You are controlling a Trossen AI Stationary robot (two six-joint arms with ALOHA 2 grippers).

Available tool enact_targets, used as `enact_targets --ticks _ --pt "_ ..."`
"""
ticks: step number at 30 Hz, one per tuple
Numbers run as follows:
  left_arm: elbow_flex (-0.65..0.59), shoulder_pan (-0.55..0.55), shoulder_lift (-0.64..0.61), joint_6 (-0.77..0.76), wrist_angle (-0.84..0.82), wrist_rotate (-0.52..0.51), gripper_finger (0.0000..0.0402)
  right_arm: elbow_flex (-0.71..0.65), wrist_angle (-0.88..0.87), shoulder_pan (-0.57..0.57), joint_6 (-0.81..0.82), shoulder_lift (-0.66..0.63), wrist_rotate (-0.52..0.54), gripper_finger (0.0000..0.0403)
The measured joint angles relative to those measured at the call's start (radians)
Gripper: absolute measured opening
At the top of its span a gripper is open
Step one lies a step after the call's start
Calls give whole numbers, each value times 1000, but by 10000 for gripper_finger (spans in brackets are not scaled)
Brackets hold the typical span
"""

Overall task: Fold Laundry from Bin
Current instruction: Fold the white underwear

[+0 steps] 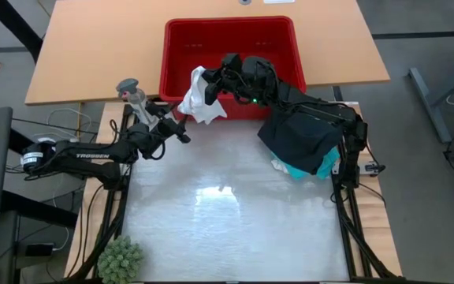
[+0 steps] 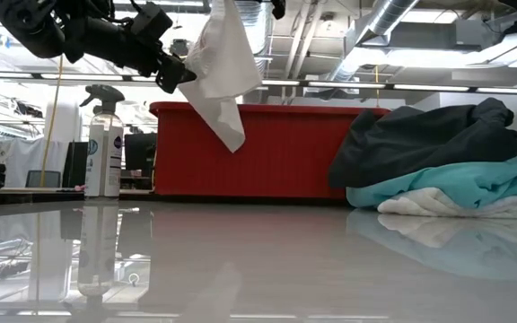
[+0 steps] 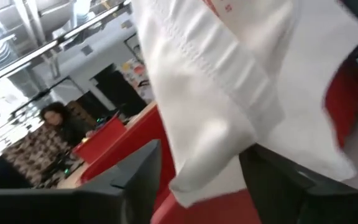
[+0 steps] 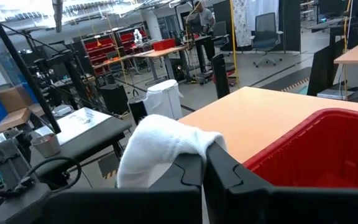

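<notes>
A white garment (image 1: 199, 99) of the laundry hangs in the air before the red bin (image 1: 170, 55), over the table's far part. My right gripper (image 1: 211, 85) is shut on its top, level. My left gripper (image 1: 183, 131) is open at the garment's lower left side (image 2: 196, 67). In the left wrist view its two fingers (image 3: 135, 180) stand on either side of the hanging cloth (image 3: 216, 124). A pile with black clothing (image 1: 302, 134) on a turquoise piece (image 2: 456, 184) and a white one lies at the table's right. My right gripper pinches a bunched top part of the white garment (image 4: 160, 146) between its two shut fingers, which come level from the table's right side. The cloth bulges over one finger and hangs slack below, clear of the table. My left gripper: whether its fingers touch the cloth, I cannot tell.
A spray bottle (image 1: 132, 93) stands at the table's far left corner (image 2: 104, 144). A green plant (image 1: 120, 259) sits at the near left corner. The glossy table (image 1: 227, 221) stretches before the bin. A person (image 3: 58, 121) sits in the room beyond.
</notes>
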Motion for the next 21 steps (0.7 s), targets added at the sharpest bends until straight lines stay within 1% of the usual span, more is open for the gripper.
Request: enact_targets --ticks 3,8,9,10,13,15,16,18,21 --pt "0 4 0 -6 -4 -18 164 0 -16 0 1 0 0 21" --pt "0 -8 0 11 -4 -52 45 0 -55 0 2 0 0 21" --pt "0 -18 0 9 -4 -67 24 0 -71 -1 2 0 1 21" --pt "0 -30 -3 4 -4 -84 13 0 -95 -5 2 0 5 21" --pt "8 -78 -32 -24 -35 -178 9 0 -197 -16 2 0 52 21" --pt "20 -119 -69 -52 -96 -243 4 0 -266 -26 2 1 81 21" --pt "27 -140 -89 -75 -129 -259 2 0 -289 -30 3 1 85 21" --pt "48 -183 -138 -154 -208 -263 2 0 -326 -40 24 1 88 21" --pt "79 -232 -205 -342 -342 -229 1 0 -392 -41 99 1 86 20"
